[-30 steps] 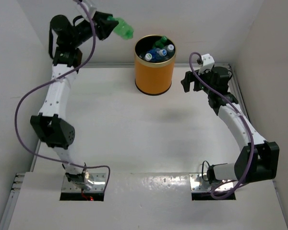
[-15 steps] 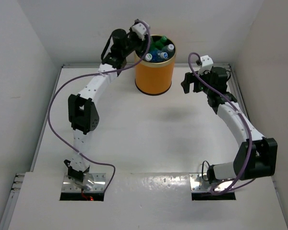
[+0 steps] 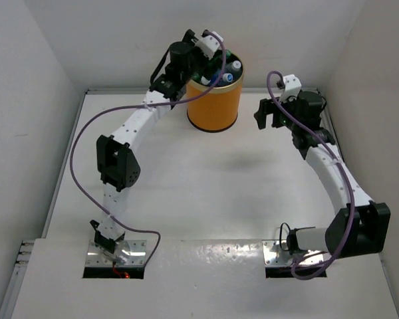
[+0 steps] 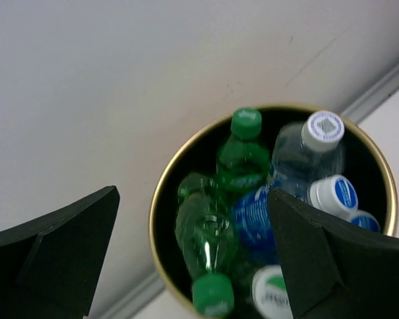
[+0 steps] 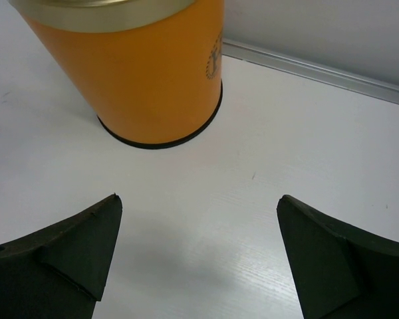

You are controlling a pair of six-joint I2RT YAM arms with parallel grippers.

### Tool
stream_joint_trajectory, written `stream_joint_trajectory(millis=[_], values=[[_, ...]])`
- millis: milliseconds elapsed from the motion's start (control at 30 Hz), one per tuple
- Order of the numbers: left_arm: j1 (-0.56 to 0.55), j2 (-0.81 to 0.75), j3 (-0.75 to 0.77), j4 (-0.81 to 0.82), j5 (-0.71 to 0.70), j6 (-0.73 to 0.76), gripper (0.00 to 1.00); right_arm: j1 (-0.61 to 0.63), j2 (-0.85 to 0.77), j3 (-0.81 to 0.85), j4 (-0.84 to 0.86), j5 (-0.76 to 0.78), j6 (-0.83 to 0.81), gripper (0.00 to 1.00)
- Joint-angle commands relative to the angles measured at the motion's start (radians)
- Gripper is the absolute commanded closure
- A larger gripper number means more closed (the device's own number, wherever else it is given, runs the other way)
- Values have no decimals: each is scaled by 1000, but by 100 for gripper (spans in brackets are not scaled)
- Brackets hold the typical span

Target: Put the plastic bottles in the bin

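- Claw-wise, the left claw [image 4: 193, 191] is spread wide with nothing in it, hanging right over the mouth of the bin [image 3: 214, 106]. The right claw [image 5: 199, 197] is spread and empty too, hovering over the bench [image 3: 186, 186] just off the bin's right side.
- That bin sits at about the middle of the bench's far edge, close to the back wall. It's orange, with a gold rim and a black inside.
- The plastic bottles [image 4: 256, 216] I can see are all piled inside the bin. I can't spot one lying on the bench in the overhead view, so I'd guess this job is pretty much wrapped up.
- Handling: these look like thin, light bottles, so probably squashy if pinched hard, slick, and happy to roll. I'd grab across the middle of the body, or at the neck under the cap if one is standing up.
- Looks: there are two green bottles [image 4: 243, 156] with green caps. One clear bottle [image 4: 306, 149] has a white cap, and a few blue and white caps poke up beside a blue label.
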Motion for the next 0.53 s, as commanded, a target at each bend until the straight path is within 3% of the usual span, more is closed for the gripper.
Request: stream_joint_trajectory(millis=[0, 167, 200, 333, 433, 500], values=[[31, -208, 53, -164, -45, -91, 0, -20, -85, 66, -62, 40, 11, 2], [165, -421, -219, -504, 98, -269, 0, -127, -141, 72, -250, 87, 8, 0], [191, -468, -305, -515, 177, -303, 0, -140, -144, 70, -275, 101, 8, 0], [262, -702, -768, -503, 195, -314, 0, -206, -156, 18, -395, 181, 15, 0], [300, -848, -949, -444, 175, -335, 0, -258, -214, -40, -412, 126, 49, 0], [319, -906, -988, -434, 156, -348, 0, -275, -239, -86, -404, 83, 63, 0]])
